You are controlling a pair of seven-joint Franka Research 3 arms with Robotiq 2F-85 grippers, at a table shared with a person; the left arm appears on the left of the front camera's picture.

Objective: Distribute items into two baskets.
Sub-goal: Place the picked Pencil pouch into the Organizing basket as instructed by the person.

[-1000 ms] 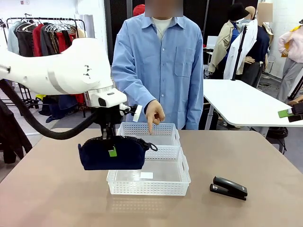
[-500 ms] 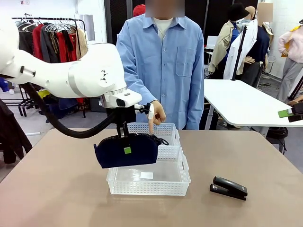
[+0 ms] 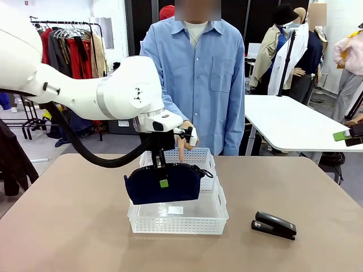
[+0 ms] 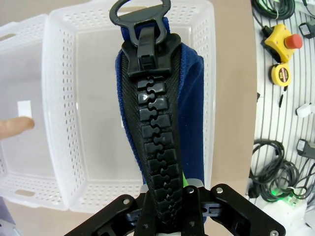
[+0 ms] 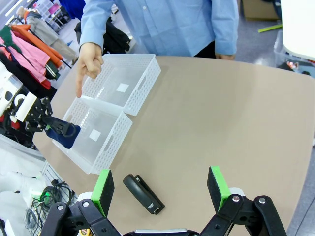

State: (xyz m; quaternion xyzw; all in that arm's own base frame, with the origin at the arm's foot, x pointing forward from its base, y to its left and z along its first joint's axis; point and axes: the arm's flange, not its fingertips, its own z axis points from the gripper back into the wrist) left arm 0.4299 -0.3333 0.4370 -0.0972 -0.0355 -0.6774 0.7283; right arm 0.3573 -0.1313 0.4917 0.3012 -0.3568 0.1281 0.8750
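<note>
Jaws of the left gripper are clenched on the top of the navy pouch and have carried it rightward from beside the baskets. It now hangs over the lower basket at frame centre, so the drop seems close. Just behind, a person's hand points into the upper basket, perhaps the wanted one. Both baskets hold no item yet. At lower right the stapler lies untouched on the table; the right gripper stands spread wide, empty.
</note>
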